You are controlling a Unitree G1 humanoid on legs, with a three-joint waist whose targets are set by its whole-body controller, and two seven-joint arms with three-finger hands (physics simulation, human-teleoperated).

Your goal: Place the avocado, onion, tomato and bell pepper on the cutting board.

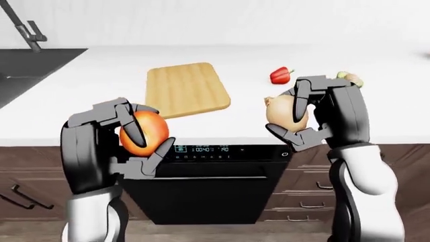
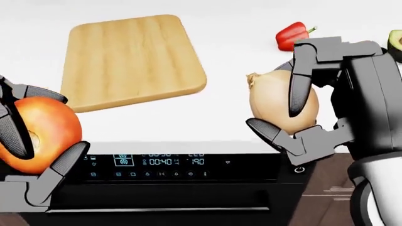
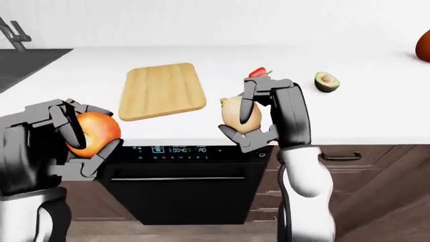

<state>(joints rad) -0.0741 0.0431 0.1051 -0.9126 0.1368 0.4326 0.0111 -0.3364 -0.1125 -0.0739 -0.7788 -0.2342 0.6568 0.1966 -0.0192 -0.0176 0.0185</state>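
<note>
The right robot hand (image 2: 295,120) is clamped on the onion (image 2: 276,106): one finger lies over its right side and another supports it from below, so the onion hangs in the air, over the near edge of the bench (image 1: 376,113). The left robot hand (image 2: 31,141) is clamped on the tomato (image 2: 41,132) in the same manner, with fingers above and below the fruit, and it holds the tomato low at the left, in front of the dark oven (image 1: 201,176) with its lit display.

Between the two hands and a little farther away lies the cutting board (image 2: 128,59), flat on the white bench and bare. Right of the board, on the far side of the right robot hand, rests the bell pepper (image 2: 290,35), red with a green stem. The avocado (image 3: 326,81), a cut half showing its pit, lies still farther right, well apart from the board. At the far left of the bench there is a sink (image 1: 30,63).

The step in hand seems to be carrying both fruits to the board. To do it well, each hand should probably go up and forward until its fruit is clearly over the wood, not over the edge, then come down until the fruit touches before the fingers open. Both are round and may roll, so a low and gentle release near the middle is safer. The two fruits should land apart, leaving room for the pepper and avocado.
</note>
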